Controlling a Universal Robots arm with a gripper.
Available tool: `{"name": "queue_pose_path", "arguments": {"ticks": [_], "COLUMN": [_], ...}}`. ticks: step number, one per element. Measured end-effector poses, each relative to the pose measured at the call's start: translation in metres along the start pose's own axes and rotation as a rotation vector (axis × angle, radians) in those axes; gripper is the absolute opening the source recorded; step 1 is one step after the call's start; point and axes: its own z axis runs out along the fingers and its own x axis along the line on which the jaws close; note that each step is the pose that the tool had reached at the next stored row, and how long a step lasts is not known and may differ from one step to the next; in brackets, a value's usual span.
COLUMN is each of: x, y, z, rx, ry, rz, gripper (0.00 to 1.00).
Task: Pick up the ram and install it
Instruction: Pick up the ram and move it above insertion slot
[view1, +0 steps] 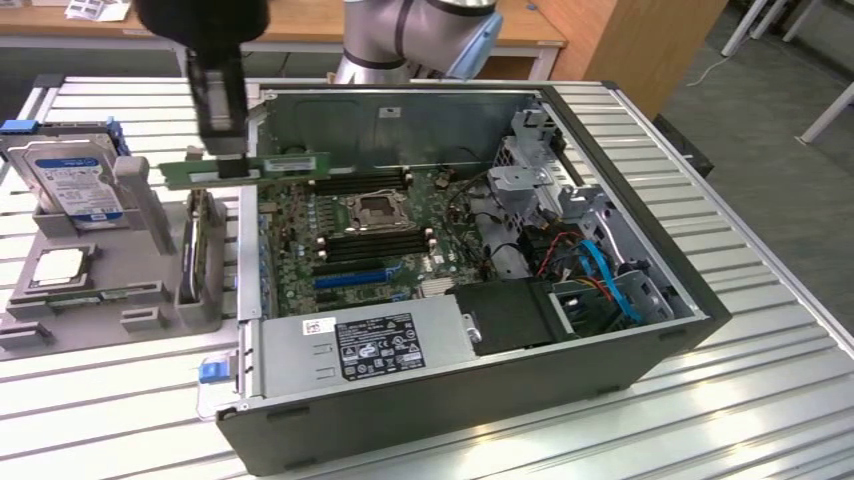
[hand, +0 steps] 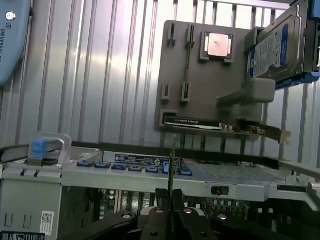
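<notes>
While the gripper (view1: 230, 165) holds it, ram (view1: 294, 165): level, above the case (view1: 561, 390) wall, between holder (view1: 160, 300) and motherboard (view1: 294, 230).
Fingers (hand: 180, 202): clenched on the ram, off-centre.
Orientation: long edge down, probably to match the slots (view1: 378, 243).
Height: clear of the wall for transfer.
Slots: appear empty; view unclear.

Bright, even overhead light. Hard glare streaks on the ribbed silver metal tabletop (hand: 100, 65) beyond the black gripper fingers (hand: 161, 205); fingers themselves shadowed, near-silhouette. The thin green circuit-board ram stick (hand: 170, 165) clamped between them reads dark, edge-on. Open dark-grey computer case (view1: 627, 350) under them dim, shadows soft.
</notes>
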Motion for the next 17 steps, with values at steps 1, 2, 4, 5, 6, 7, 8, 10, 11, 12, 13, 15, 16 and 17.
{"name": "queue_pose_path", "arguments": {"ticks": [1,2,4,5,6,7,8,10,11,12,13,15,16,17], "x": [0.0,0.001,0.001,0.001,0.002,0.002,0.002,0.003,0.003,0.004,0.004,0.004,0.005,0.005], "y": [-0.0042,-0.0083,-0.0168,-0.0208,-0.0248,-0.0289,-0.0331,-0.0415,-0.0456,-0.0499,-0.0541,-0.0624,-0.0671,-0.0713], "z": [-0.0001,-0.0003,-0.0005,-0.0006,-0.0007,-0.0008,-0.0009,-0.0012,-0.0013,-0.0014,-0.0015,-0.0018,-0.0019,-0.002], "rx": [0.0,-0.0001,-0.0002,-0.0001,-0.0002,-0.0001,-0.0002,-0.0002,-0.0003,-0.0004,-0.0004,-0.0004,-0.0004,-0.0004], "ry": [0.0,0.0001,0.0002,0.0002,0.0003,0.0002,0.0003,0.0003,0.0004,0.0005,0.0005,0.0005,0.0005,0.0005], "rz": [-0.001,-0.002,-0.004,-0.005,-0.006,-0.007,-0.009,-0.011,-0.012,-0.013,-0.014,-0.016,-0.017,-0.018], "gripper": [0.13,0.13,0.13,0.13,0.13,0.13,0.13,0.13,0.13,0.13,0.13,0.13,0.13,0.13]}}
